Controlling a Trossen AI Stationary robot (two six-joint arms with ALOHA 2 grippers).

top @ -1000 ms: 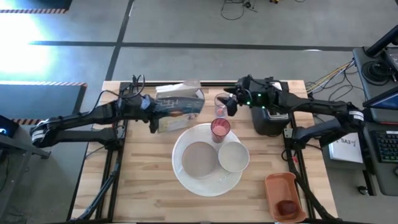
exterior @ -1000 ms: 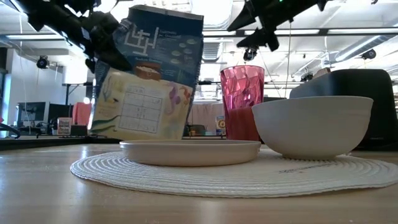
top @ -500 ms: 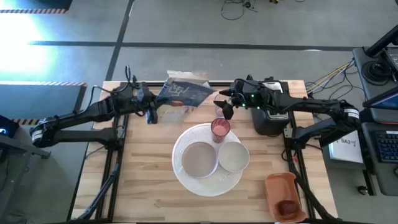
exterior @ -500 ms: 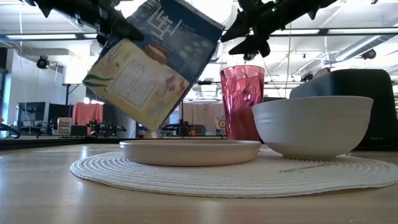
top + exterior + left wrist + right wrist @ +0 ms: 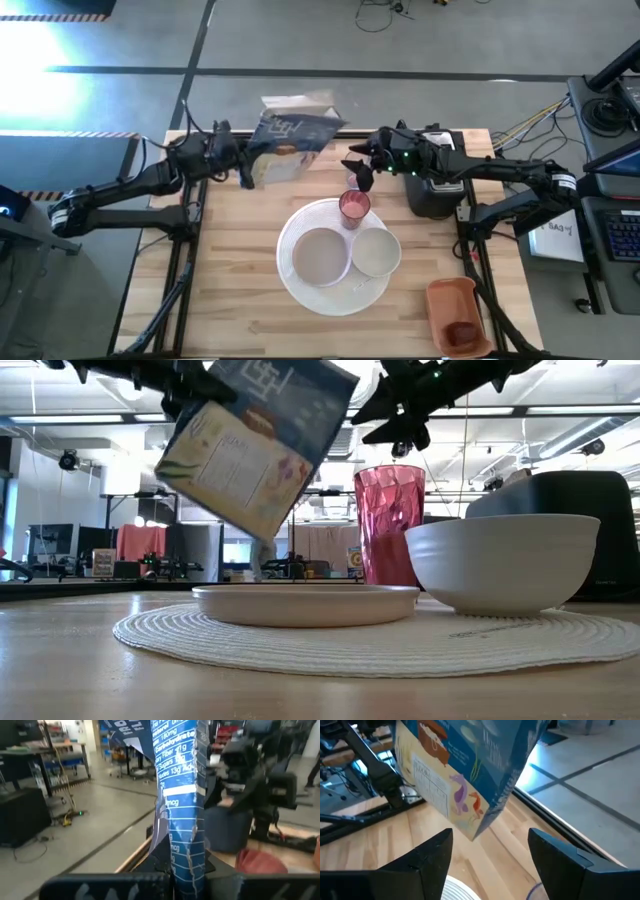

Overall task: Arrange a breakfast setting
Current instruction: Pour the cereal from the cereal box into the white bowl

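Left pincer [image 5: 243, 166] clamps tilted cereal box [image 5: 290, 145], upper centre; bowl [image 5: 375, 251] lies down-right; right pincer [image 5: 358, 168] gapes, nearer.

Mid-surface, the plate [image 5: 320, 257] and bowl [image 5: 375, 251] sit side by side on a mat [image 5: 335, 293] (cup [image 5: 353, 208] behind them), toaster [image 5: 432, 192] at the right edge, tray [image 5: 455, 316] at the near-right corner.

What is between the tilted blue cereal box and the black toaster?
In the high view, the right gripper hangs open between cereal box and toaster.
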